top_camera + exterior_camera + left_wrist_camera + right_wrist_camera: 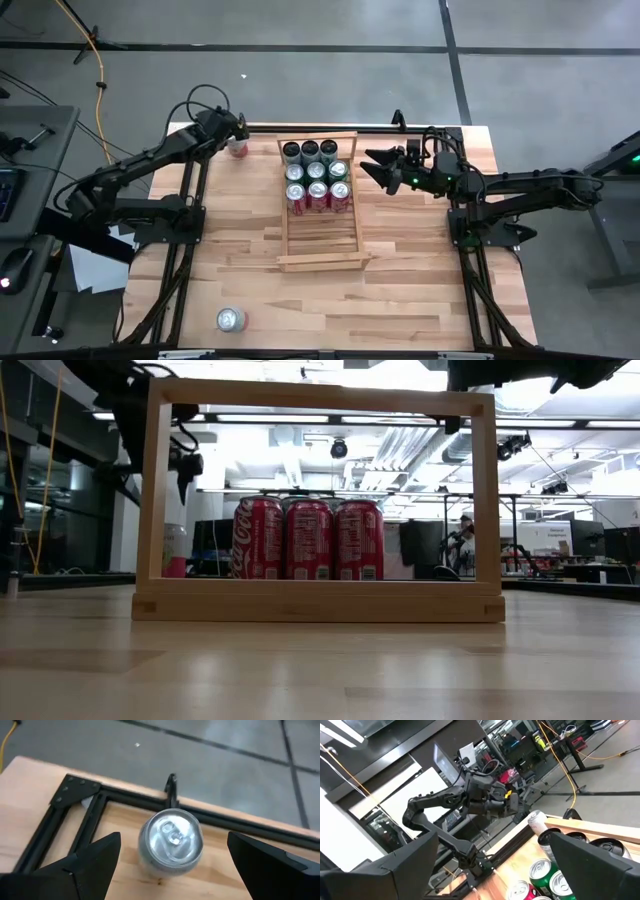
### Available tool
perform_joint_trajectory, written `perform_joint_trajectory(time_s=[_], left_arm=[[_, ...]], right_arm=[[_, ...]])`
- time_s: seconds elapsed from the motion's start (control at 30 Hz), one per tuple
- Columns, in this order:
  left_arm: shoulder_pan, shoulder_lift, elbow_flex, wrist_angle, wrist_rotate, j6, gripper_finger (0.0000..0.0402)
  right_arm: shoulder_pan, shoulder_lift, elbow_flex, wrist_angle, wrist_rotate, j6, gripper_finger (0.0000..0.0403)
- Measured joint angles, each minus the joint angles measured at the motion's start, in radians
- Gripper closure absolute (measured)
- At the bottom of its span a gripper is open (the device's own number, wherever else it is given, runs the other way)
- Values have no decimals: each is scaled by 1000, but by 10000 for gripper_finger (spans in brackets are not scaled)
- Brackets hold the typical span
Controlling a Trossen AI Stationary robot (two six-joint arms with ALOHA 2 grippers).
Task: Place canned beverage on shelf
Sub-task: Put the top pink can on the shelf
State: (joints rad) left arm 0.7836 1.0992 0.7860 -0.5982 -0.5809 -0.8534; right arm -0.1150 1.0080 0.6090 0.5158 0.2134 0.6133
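Note:
A silver-topped can (237, 147) stands upright on the tabletop at the far left corner, and also shows in the left wrist view (172, 842). My left gripper (238, 130) is open above it, one finger on either side of the can (173, 837), touching nothing. The light-wood slatted shelf (320, 240) lies mid-table. Several cans (317, 180) stand in its far half, red ones nearest (310, 540). My right gripper (372, 166) is open and empty, just right of the shelf's far end (495, 840).
Another can (231, 319) stands near the table's front left edge. Black frame rails (75, 815) run along the table's far and left edges beside the can. The shelf's near half (322, 232) holds nothing. The wooden end bar (320, 600) fronts the low view.

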Motion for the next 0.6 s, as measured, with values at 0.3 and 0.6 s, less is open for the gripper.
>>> perform_joint_trajectory(time_s=[0.3, 0.6], left_arm=[[36, 103, -28, 146, 37, 120, 46], [56, 186, -25, 186, 19, 148, 46]], right_arm=[[0, 0, 0, -3, 0, 0, 32], [0, 0, 0, -4, 0, 39, 32]])
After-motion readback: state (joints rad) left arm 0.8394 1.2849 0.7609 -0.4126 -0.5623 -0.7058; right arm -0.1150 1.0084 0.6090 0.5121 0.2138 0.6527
